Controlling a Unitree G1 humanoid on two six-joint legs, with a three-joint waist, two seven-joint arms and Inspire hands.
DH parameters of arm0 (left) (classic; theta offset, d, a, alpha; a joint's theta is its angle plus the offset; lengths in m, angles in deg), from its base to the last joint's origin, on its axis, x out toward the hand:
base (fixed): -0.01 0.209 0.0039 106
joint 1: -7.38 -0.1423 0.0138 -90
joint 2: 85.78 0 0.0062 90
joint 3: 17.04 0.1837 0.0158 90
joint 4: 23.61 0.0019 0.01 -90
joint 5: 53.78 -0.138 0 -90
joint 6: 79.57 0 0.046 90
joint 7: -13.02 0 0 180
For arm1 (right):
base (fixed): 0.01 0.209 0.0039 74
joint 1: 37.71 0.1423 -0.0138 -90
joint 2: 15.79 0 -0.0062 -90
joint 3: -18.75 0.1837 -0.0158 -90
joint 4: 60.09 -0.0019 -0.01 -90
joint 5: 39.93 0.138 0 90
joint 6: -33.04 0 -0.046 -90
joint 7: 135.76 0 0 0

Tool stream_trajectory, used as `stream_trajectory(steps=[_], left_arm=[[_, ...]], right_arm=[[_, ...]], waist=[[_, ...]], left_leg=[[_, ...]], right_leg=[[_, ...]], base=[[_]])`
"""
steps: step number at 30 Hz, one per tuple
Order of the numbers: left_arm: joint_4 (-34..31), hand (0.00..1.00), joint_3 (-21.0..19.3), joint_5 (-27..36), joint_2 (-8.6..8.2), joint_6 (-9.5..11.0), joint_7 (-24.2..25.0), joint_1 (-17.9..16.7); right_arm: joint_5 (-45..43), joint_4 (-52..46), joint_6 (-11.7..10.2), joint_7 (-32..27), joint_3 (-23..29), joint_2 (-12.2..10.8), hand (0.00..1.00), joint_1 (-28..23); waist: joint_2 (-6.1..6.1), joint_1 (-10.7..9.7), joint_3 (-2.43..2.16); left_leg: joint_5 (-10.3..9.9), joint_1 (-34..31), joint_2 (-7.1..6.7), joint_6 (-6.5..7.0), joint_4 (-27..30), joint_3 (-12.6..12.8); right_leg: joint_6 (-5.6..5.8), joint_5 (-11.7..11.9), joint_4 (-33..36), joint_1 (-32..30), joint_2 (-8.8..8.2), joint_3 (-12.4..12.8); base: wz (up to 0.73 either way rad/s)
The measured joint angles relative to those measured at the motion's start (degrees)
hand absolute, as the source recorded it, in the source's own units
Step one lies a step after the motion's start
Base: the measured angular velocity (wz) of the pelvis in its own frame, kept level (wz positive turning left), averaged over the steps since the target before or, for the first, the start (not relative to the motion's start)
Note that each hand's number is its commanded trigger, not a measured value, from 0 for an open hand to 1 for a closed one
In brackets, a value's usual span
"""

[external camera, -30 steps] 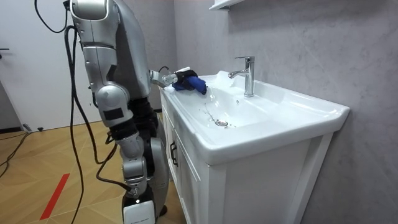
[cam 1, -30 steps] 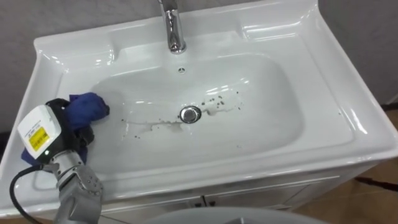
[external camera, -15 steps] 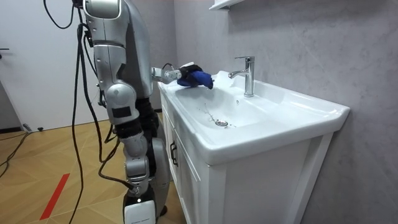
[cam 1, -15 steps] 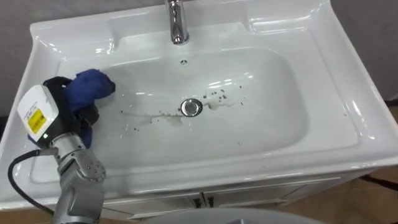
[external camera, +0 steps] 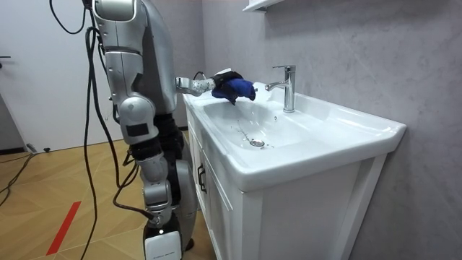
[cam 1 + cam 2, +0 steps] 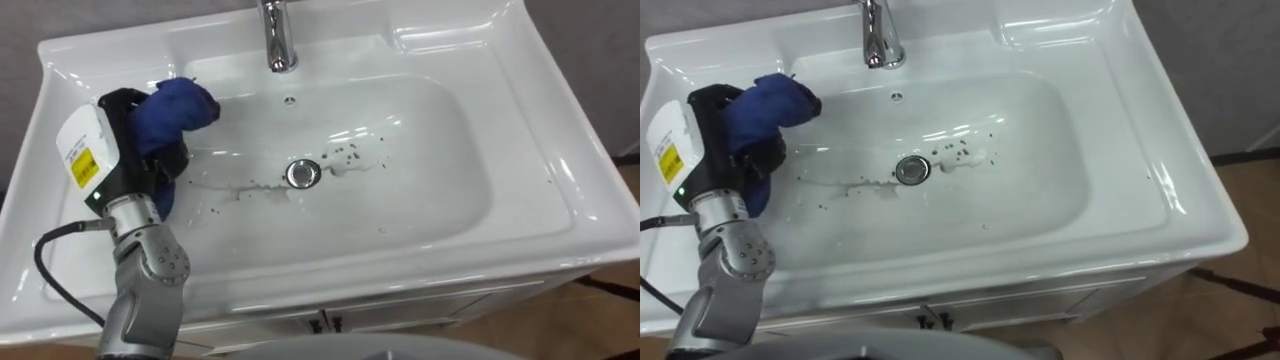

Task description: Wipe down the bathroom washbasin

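The white basin point(image 6: 440, 215) has a chrome drain point(image 6: 303, 173) in the middle, with dark specks point(image 6: 350, 155) and a thin dirty trail around it. My left hand point(image 6: 135, 150) is over the basin's left side, near the back rim, shut on a bunched blue cloth point(image 6: 182, 105). The cloth sticks out toward the faucet point(image 6: 276, 38). In the room view the robot stands at the cabinet's front with the left hand point(image 5: 216, 77) stretched over the basin and holding the cloth point(image 5: 238, 89). My right hand point(image 5: 148, 148) hangs by the robot's side.
The chrome faucet point(image 5: 287, 87) stands at the middle of the back rim, with an overflow hole point(image 6: 289, 99) below it. A grey wall runs behind the white vanity cabinet point(image 5: 238, 209). Wooden floor lies around the robot.
My left hand has carried the blue cloth from the basin's left rim up and toward the back, nearer the faucet. The eye view has shifted slightly.
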Motion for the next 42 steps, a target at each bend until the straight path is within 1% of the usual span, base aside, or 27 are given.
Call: stream_trajectory(steps=[6,9,12,18,21,23,25,30,33,37,42], left_arm=[[0.15,1.00,0.08,0.00,-0.03,0.00,0.29,-0.14],[0.49,1.00,0.26,0.06,-0.03,-0.01,0.43,-0.28],[0.88,1.00,0.87,0.07,-0.03,-0.01,1.53,-0.37],[4.63,1.00,2.86,0.09,0.00,-0.01,4.14,-0.38],[7.51,1.00,3.79,0.05,0.04,-0.01,5.68,-0.39],[10.84,1.00,4.06,0.05,0.03,0.07,6.28,-0.38],[11.92,1.00,3.95,0.14,0.22,-0.12,7.26,-0.18],[12.64,1.00,3.93,0.08,0.27,0.05,7.24,0.10],[14.27,1.00,3.92,0.11,0.27,0.05,7.21,0.70],[15.78,1.00,3.95,0.23,0.28,0.05,7.19,1.00],[18.74,1.00,3.95,0.21,0.27,0.07,7.05,1.67]], right_arm=[[-0.34,0.29,0.13,0.18,-0.01,-0.03,0.00,-0.36],[-2.04,0.95,0.18,0.16,0.00,-0.02,0.00,-0.28],[-2.52,1.32,0.38,0.21,-0.01,-0.01,0.00,-0.32],[-4.32,1.22,0.67,0.56,-0.53,0.00,0.00,0.03],[-4.63,1.19,0.62,0.74,-0.65,0.01,0.00,0.30],[-4.69,0.90,0.63,0.75,-0.67,0.01,0.00,0.68],[-4.69,0.72,0.62,0.71,-0.67,0.07,0.00,0.73],[-4.69,-0.56,0.70,0.90,-0.52,0.07,0.00,0.06],[-4.49,-0.99,0.68,0.90,-0.55,0.08,0.00,-0.15],[-4.36,-1.74,0.70,0.87,-0.64,0.04,0.00,-0.68],[-4.36,-1.71,0.74,0.86,-0.74,-0.04,0.00,-1.17]], waist=[[-0.15,0.17,-0.11],[-0.10,0.14,-0.17],[-0.02,0.18,-0.22],[0.06,0.11,-0.29],[-0.04,0.18,-0.22],[-0.21,0.15,-0.19],[-0.27,0.10,-0.17],[-0.25,-0.18,-0.15],[0.10,-0.22,-0.09],[0.56,-1.22,-0.11],[0.62,-1.91,-0.10]], left_leg=[[0.00,-0.08,0.02,0.00,0.21,-0.03],[0.00,-0.09,0.01,0.00,0.21,0.00],[0.00,-0.09,0.01,0.00,0.20,0.04],[0.00,0.05,0.02,0.00,0.14,0.17],[0.00,0.06,0.09,0.00,0.13,0.43],[0.00,0.12,0.12,0.00,0.13,0.63],[-0.02,0.08,0.13,0.01,0.11,0.72],[-0.02,0.25,0.17,0.01,-0.01,0.81],[-0.04,0.78,0.36,-0.02,-0.06,1.39],[-0.22,1.11,0.56,-0.16,-0.72,1.75],[-0.25,1.55,0.70,-0.21,-1.29,2.72]], right_leg=[[-0.03,0.02,0.10,0.02,0.01,-0.02],[-0.03,0.02,0.03,-0.01,0.02,0.03],[-0.02,0.02,-0.01,0.00,0.02,0.05],[-0.02,0.02,0.03,0.12,0.01,0.13],[-0.02,0.02,0.21,-0.07,0.00,0.29],[-0.02,0.02,0.25,-0.13,0.02,0.82],[-0.02,0.02,0.24,-0.24,0.05,1.08],[-0.02,0.02,0.27,-0.25,0.12,1.44],[-0.03,0.02,0.34,-0.01,0.27,2.04],[-0.04,0.01,0.24,-0.09,0.54,2.51],[-0.09,0.04,-0.02,-0.17,0.69,3.11]], base=[[0.00],[0.00],[0.00],[0.00],[-0.02],[-0.06],[-0.04],[-0.01],[-0.08],[-0.07],[-0.10]])
